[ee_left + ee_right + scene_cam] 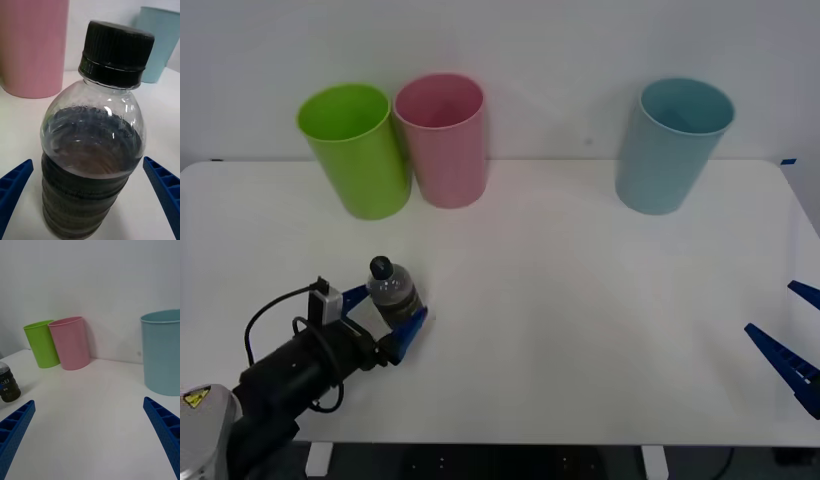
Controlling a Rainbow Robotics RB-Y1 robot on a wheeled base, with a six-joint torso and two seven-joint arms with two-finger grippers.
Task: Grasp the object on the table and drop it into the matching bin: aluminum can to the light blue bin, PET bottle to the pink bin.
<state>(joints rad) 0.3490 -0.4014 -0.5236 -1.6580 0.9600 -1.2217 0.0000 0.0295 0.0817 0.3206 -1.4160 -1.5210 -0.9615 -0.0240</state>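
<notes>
A: PET bottle (392, 288) stands upright on the table (580, 300), well in front of the pink bin (442, 140) and a little to its left. Black cap on, dark liquid up to about the shoulder.

B: Handling?

A: My guess is moderate weight for its size, since it looks mostly full. Thin clear plastic, ribbed on the lower body, so it should give a little under squeeze but the liquid will stiffen it. Smooth shoulder looks slippery; the ribbed band is the better place to take hold, below the liquid line.

B: Fingers relative to it?

A: Left gripper (388, 315) has its jaws spread, one blue finger on either side of the bottle. In the left wrist view the fingers (165, 191) flank the lower body with a gap on both sides, not touching. Bottle sits roughly centred between them.

B: Right arm?

A: Right gripper (792, 335) sits parked, fingers apart, at the table's edge well off to the right of the pink bin, in front of the light blue bin (672, 145).

B: Risk?

A: Likely tipping if one finger lands first.
</notes>
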